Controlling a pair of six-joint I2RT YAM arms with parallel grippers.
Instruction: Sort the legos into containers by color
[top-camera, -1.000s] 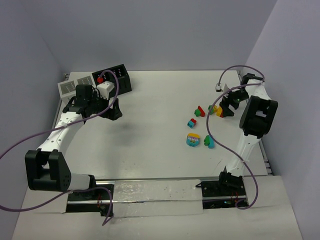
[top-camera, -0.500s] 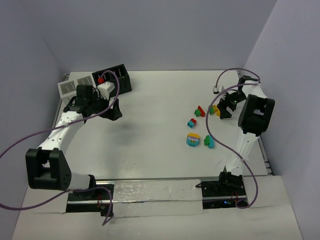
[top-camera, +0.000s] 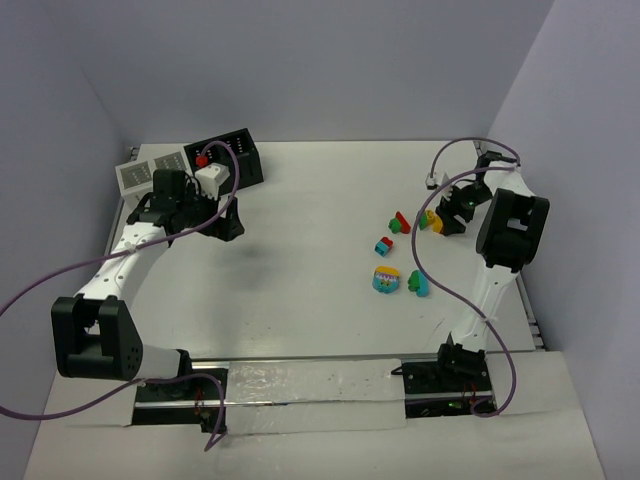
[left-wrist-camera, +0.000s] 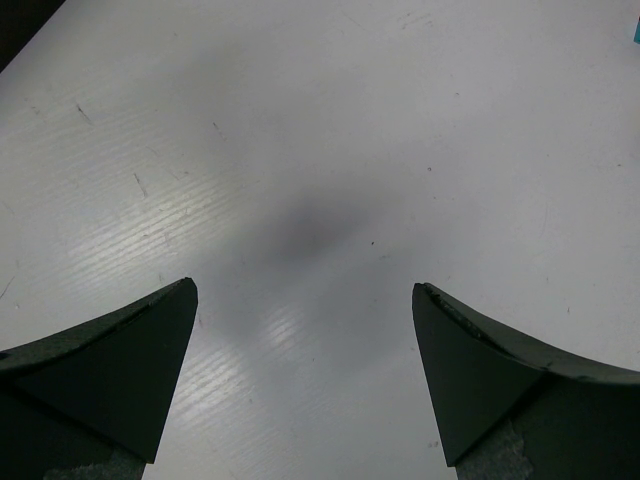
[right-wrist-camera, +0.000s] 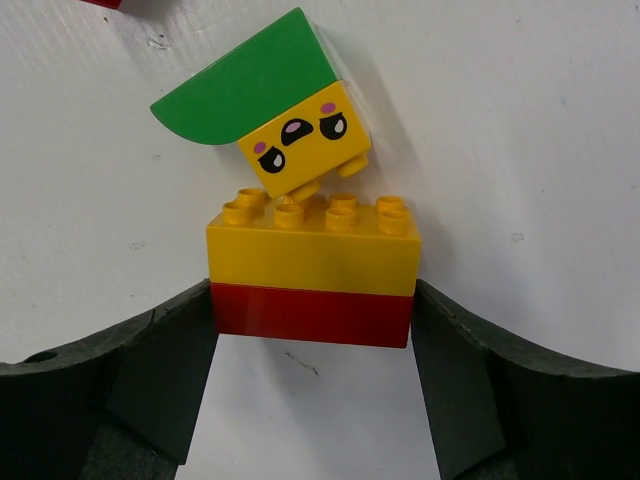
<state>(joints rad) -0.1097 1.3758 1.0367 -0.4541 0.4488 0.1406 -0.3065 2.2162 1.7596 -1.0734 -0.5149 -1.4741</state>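
Legos (right-wrist-camera: 313, 270) in the right claw (right-wrist-camera: 313, 320) were a yellow brick (right-wrist-camera: 313, 258) on a red brick (right-wrist-camera: 312, 315), not yet pinched tight, with a sad-face block (right-wrist-camera: 300, 140) leaning on the studs. Left claw (left-wrist-camera: 305, 380) gaped open.

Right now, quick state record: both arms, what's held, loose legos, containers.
left gripper: open, fingers over bare table, nothing between them
right gripper: fingers closing on yellow-on-red brick
leaning on brick studs: green-and-yellow face piece
loose legos: red-and-green piece, red-and-teal piece, cyan-and-yellow rounded piece, green-and-teal piece, right of centre
containers: black container, white container, far-left corner
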